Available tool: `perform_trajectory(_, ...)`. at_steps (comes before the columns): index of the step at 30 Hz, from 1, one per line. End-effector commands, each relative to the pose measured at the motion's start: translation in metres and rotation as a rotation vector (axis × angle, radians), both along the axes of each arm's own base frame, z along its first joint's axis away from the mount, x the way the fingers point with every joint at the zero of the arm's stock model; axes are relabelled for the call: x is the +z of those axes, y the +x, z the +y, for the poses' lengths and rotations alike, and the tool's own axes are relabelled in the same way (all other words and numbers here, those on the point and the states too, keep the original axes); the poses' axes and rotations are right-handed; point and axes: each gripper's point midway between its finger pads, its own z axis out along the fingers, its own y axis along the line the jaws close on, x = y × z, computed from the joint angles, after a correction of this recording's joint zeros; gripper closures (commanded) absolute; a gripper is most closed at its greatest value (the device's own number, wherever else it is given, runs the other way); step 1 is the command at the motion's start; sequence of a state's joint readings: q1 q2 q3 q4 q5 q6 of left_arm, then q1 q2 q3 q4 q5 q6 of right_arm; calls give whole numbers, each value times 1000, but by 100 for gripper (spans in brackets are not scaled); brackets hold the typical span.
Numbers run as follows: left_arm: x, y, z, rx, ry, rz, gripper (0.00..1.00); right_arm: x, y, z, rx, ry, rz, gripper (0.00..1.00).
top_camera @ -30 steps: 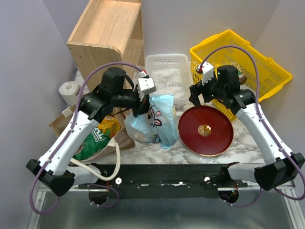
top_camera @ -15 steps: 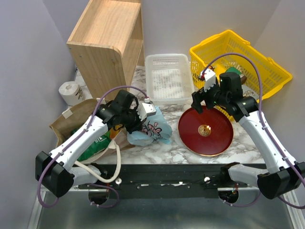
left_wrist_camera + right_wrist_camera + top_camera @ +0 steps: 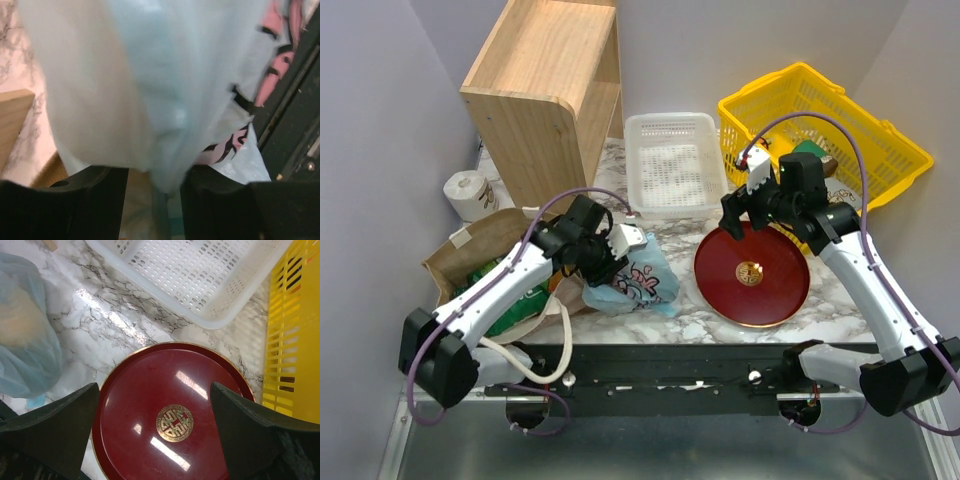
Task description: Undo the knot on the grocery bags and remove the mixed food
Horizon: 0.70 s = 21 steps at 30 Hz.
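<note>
The light blue plastic bag [image 3: 632,282], printed with pink and black, lies slumped on the marble desk [image 3: 690,322] just left of the red plate [image 3: 750,272], apart from its rim. The knot of its handles cannot be made out, as the left gripper [image 3: 154,182] sits over the bag's top, on the side away from the plate. In the left wrist view the two black fingers [image 3: 75,200] stand apart with a fold of the pale film hanging down into the gap between them, the film not pinched tight. From the right wrist view a pale tan lump [image 3: 20,320] shows through the film, too blurred to name. Further left of the plate, beyond the blue bag, the brown paper bag [image 3: 470,250] stands upright with its mouth open, a green packet [image 3: 510,300] inside it and a cream rope handle [image 3: 535,365] looping out over the desk's near edge. The right gripper [image 3: 154,390] hangs above the far part of the plate with its fingers spread wide and nothing between them. Behind the plate, towards the left, is a white perforated tray [image 3: 670,165], and behind it to the right a yellow basket [image 3: 880,140] with goods in it. Far left of the plate a wooden shelf [image 3: 540,80] stands, with a roll of paper [image 3: 465,190] at its left side.
</note>
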<state>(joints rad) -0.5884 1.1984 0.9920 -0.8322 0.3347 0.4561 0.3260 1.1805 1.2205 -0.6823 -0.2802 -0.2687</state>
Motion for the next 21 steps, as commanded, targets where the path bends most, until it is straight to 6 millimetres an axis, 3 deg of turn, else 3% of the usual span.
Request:
perform_trajectory(1, 17, 52, -9, 75, 27, -119, 27, -4, -2, 6, 18, 33, 31, 0)
perform_trajectory(2, 36, 59, -16, 75, -12, -154, 22, -4, -1, 6, 16, 33, 29, 0)
perform_trajectory(5, 82, 55, -28, 68, -123, -188, 19, -7, -2, 8, 24, 35, 40, 0)
perform_trajectory(9, 147, 30, -32, 33, -297, -282, 17, -12, -4, 8, 28, 38, 44, 0)
perform_trajectory(11, 156, 16, -30, -12, -319, -294, 15, -14, -6, 9, 32, 47, 51, 0)
perform_trajectory(12, 156, 12, -26, -20, -314, -296, 16, -15, -6, 9, 33, 48, 51, 0)
perform_trajectory(16, 125, -6, -14, -77, -223, -233, 24, -19, -9, 10, 38, 55, 68, 0)
perform_trajectory(21, 73, -21, -7, -185, -107, -124, 26, -19, -8, 14, 46, 63, 78, 0)
